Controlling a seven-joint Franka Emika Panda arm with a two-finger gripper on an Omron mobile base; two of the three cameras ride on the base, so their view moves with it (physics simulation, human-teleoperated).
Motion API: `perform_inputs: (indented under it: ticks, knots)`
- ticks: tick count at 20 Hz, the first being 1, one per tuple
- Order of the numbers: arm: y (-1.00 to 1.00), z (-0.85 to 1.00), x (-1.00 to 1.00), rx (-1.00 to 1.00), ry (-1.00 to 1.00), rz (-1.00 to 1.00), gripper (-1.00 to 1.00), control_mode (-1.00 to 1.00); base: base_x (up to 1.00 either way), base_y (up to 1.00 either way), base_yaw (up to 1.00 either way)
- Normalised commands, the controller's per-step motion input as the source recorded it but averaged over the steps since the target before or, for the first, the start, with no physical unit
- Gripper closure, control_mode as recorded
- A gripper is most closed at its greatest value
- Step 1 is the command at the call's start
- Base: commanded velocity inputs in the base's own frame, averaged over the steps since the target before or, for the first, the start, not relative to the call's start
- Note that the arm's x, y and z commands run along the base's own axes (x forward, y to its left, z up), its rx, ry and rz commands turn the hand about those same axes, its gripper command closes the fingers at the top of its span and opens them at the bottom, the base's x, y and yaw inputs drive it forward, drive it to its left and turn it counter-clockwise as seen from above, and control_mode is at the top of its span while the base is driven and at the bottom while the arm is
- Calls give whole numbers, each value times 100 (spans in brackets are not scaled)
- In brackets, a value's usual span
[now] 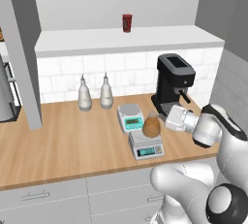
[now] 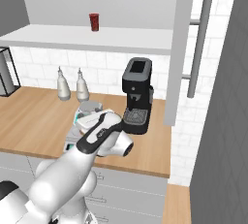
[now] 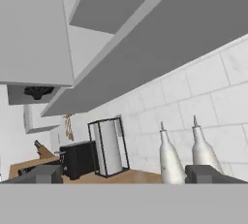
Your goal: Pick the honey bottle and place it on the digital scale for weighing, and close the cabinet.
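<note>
honey bottle (image 1: 151, 126) upright on digital scale (image 1: 146, 147), counter (image 1: 63, 140) | fingers (image 3: 124, 173) spread, empty, just right of bottle | cabinet (image 2: 184, 48) door open, up-right of hand: next target

A black coffee machine (image 1: 173, 83) stands on the wooden counter (image 1: 63, 143) just behind the claw, against the white tiled wall. To the claw's left, two pale-grey pointed-nozzle bottles (image 1: 95, 92) stand side by side at the backsplash; the hand view shows them close ahead. Just left of the claw sits a teal scale with a round silver platter (image 1: 130, 117). High above the claw, a small dark-red can (image 1: 127, 23) stands upright on the white shelf (image 1: 121, 40).
</note>
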Motion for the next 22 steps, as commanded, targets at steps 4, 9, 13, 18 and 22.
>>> perform_inputs:
  ticks: [4, 9, 13, 18, 22]
  knots:
    - [-2, 13, -47, 1, -18, -9, -100, -100, 0, 0, 0]
    - [-16, 66, -100, 1, -34, -14, -100, -100, 0, 0, 0]
    - [-39, 83, -97, 2, -49, -17, -100, -100, 0, 0, 0]
    - [-73, 77, -76, 11, -46, -14, -100, -100, 0, 0, 0]
    - [-100, 63, -48, 20, -34, -16, -100, -100, 0, 0, 0]
